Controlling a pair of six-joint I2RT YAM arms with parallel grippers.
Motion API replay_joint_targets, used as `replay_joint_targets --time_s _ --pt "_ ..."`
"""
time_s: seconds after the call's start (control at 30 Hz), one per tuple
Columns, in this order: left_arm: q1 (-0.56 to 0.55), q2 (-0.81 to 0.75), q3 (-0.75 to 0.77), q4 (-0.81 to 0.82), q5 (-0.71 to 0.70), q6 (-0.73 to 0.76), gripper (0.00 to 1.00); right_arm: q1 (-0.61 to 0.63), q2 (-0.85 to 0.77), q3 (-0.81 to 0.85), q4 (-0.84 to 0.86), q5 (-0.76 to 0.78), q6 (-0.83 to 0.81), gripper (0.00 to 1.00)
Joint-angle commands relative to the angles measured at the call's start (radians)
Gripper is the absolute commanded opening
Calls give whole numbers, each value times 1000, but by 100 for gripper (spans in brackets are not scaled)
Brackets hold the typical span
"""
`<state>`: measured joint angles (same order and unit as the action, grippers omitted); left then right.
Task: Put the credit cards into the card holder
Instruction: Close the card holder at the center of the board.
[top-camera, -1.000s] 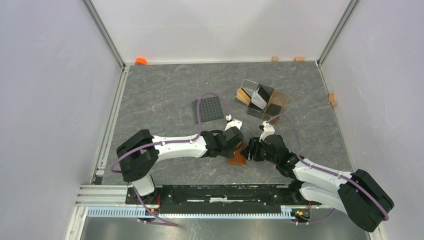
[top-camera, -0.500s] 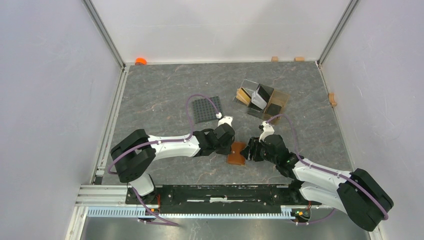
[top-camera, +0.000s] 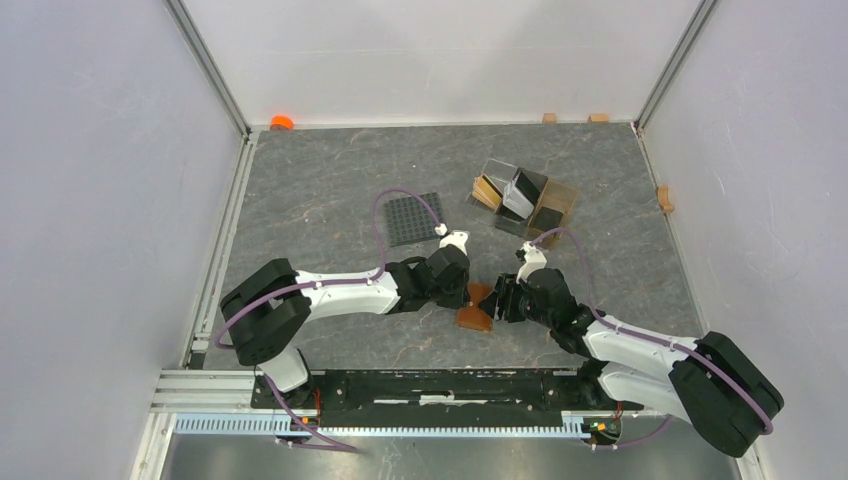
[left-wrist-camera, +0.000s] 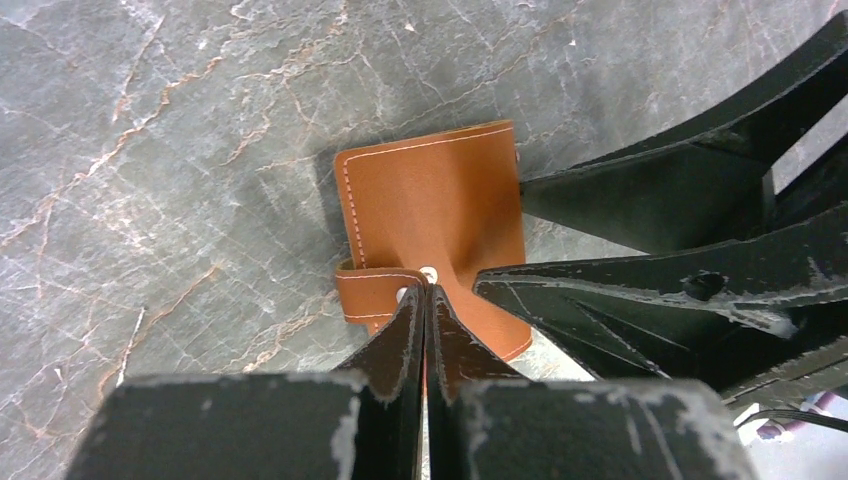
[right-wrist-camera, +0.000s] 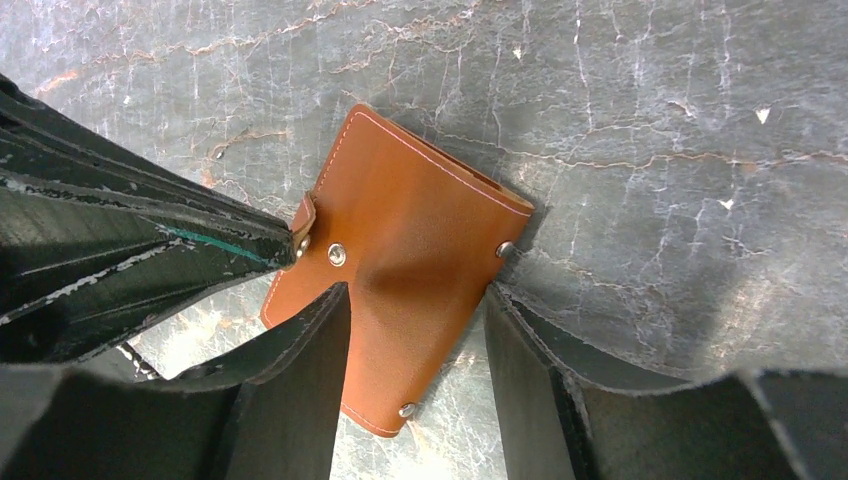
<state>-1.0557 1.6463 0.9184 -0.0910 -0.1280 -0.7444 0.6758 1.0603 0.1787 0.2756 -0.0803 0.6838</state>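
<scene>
The brown leather card holder lies between my two grippers near the table's front. In the left wrist view, my left gripper is shut, its tips pinching the card holder's snap strap by the stud. My right gripper is open over the card holder. One of its fingers overlaps the leather and the other tip stands at the holder's studded edge. The credit cards stand in the clear amber stand at the back right, far from both grippers.
A dark grey studded plate lies behind the left arm, with its purple cable looping over it. An orange object sits at the back left corner. Small wooden blocks line the back and right edges.
My left gripper has shifted slightly to the left and still pinches the card holder's strap. The right gripper has narrowed slightly and stays at the holder.
</scene>
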Motion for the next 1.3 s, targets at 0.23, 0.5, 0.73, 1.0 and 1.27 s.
replay_joint_targets --time_s 0.23,0.5,0.73,1.0,1.27 --pt "17 1 -12 86 74 -13 2 1 38 -29 -59 -12 -7 57" --pt "16 24 0 73 86 -17 2 2 40 -27 -61 -8 -8 56" --pt "16 44 10 77 90 -13 2 2 38 -31 -63 -7 -7 56" --pt "16 41 5 87 84 -10 2 2 45 -32 -61 -8 -7 56" --pt "16 50 0 120 94 -13 2 2 53 -33 -56 -11 -8 56"
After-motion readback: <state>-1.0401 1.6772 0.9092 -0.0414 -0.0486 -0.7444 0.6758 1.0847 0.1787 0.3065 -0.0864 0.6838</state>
